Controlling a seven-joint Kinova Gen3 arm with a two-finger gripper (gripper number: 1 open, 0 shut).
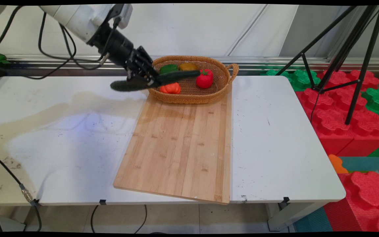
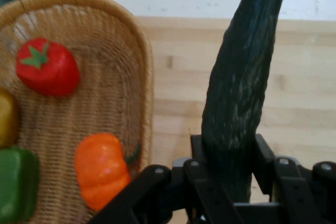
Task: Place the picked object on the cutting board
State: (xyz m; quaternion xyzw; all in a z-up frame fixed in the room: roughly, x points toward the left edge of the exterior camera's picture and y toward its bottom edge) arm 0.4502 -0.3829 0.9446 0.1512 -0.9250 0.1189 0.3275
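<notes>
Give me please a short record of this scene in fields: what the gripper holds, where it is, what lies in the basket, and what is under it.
gripper: gripper shut on a dark green cucumber, held in the air
position: over the near left rim of the wicker basket
in basket: red tomato, orange pumpkin, green pepper, yellow vegetable
support: basket stands on the far end of a wooden cutting board, which lies on the white table
</notes>
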